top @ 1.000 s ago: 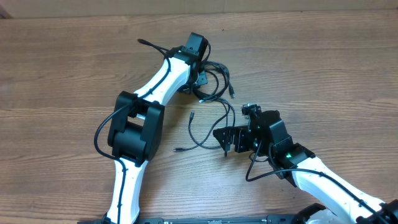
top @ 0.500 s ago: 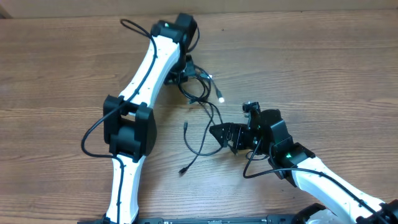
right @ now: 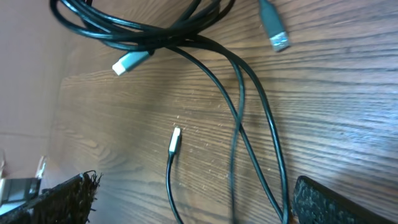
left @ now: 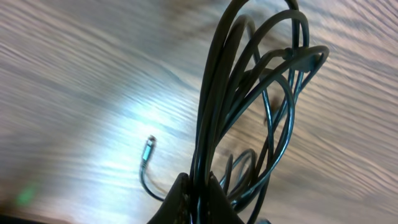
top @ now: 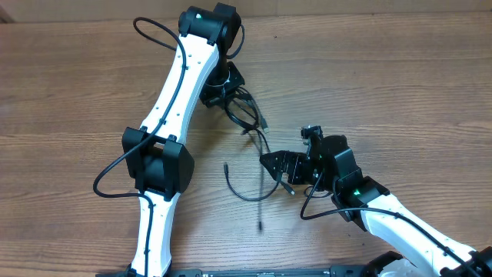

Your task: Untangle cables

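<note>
Jaws of left gripper [left: 196, 190] clamped tight on the cables [left: 214, 87], coiled bundle just ahead of them. Right gripper [top: 278, 171] jaws wide apart, loose strands on wooden table [top: 400, 85] running between them, plug end [right: 175, 140] just ahead.

No word, label, brand, number or sign is legible in any view.
</note>
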Tool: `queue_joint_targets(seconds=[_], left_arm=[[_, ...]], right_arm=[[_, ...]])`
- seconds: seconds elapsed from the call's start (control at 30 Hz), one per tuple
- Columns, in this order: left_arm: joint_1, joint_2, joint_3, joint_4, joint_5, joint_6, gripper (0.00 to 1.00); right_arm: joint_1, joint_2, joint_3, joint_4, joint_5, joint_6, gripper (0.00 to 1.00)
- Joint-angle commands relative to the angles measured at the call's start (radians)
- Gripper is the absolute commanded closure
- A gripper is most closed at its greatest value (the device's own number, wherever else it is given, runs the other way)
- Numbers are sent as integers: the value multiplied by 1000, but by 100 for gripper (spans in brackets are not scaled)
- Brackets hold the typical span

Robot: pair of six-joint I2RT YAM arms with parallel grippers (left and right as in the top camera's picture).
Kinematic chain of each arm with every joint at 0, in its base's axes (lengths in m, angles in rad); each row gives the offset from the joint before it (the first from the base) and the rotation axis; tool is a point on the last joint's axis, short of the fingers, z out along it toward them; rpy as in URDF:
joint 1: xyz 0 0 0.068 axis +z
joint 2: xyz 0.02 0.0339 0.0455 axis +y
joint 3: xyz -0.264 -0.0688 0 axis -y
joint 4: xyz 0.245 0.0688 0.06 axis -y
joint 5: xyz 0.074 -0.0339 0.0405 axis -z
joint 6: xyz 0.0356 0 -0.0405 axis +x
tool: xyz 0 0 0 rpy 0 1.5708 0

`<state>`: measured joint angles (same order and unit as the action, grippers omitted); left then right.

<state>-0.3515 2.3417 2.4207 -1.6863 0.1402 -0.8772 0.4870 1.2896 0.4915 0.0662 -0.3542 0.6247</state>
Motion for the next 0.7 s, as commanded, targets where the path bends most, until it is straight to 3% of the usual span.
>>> queue_joint_targets(seconds=[0.0,0.33,0.47,0.5,0.67], left_arm=[[-2,-2,23,-3,114,-79,96],[-2,-2,23,20,116,-96,96],[-2,-2,23,49,160,-83,88],[-2,-2,23,61,173,-72,96],[0,-2,23,101,201,-43,96]], right_arm=[[4,1,-1,-2,40,-4,0],[4,1,-1,-4,66,-4,0],[4,1,-1,-3,21,-11,0],[4,1,-1,4,-26,-48,0],[4,1,-1,60,-133,-201,0]])
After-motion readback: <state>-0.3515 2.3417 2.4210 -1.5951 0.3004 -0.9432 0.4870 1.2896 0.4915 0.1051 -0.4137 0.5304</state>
